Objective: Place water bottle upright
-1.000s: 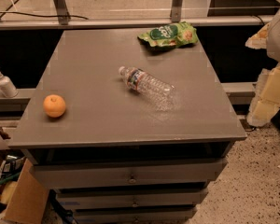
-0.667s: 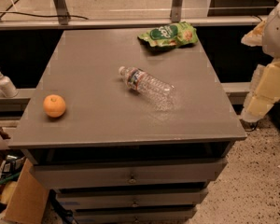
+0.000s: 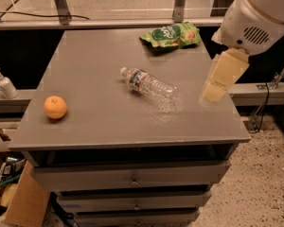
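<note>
A robot's hand (image 3: pixel 212 92) hangs above the right side of a grey desk (image 3: pixel 94 70), near the water bottle (image 3: pixel 149 85) but clear of it, apparently in a reach already begun. Whether the hand is wide or narrow cannot be told from this angle; it holds nothing. The bottle lies on its side around the middle of the desk, long axis running diagonally, white cap toward the far left, base toward the near right and the hand. An orange (image 3: pixel 55 107) sits well apart at the left edge; a green snack bag (image 3: pixel 171 35) rests at the back.
</note>
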{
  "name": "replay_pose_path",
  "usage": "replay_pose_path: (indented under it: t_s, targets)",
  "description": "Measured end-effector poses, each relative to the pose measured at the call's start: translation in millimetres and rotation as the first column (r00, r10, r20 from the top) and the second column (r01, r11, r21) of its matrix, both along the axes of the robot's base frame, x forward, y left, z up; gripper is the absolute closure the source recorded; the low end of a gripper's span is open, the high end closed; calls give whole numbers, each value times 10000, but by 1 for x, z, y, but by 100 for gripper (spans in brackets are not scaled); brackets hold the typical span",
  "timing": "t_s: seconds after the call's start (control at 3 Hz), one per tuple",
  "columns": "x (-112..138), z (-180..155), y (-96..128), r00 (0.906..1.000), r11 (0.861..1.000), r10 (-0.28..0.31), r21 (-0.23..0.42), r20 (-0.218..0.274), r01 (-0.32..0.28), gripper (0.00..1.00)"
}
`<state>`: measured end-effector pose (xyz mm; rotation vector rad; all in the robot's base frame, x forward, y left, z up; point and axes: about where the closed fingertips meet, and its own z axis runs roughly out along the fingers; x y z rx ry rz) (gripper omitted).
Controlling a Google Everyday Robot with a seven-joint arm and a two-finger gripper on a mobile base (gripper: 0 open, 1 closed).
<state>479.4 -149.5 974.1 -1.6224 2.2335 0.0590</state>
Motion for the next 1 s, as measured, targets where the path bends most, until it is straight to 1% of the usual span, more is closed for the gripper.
replay_pose_path:
  t_s: [0.33, 0.67, 1.0]
  targets:
    - [12, -20, 27, 9913, 9883, -981, 1079, -877, 1073, 0]
    - [12, -20, 27, 9913, 9884, -980, 1080, -876, 1072, 0]
    - [15, -20, 31, 9918, 9863, -1039, 1205, -738, 1123, 0]
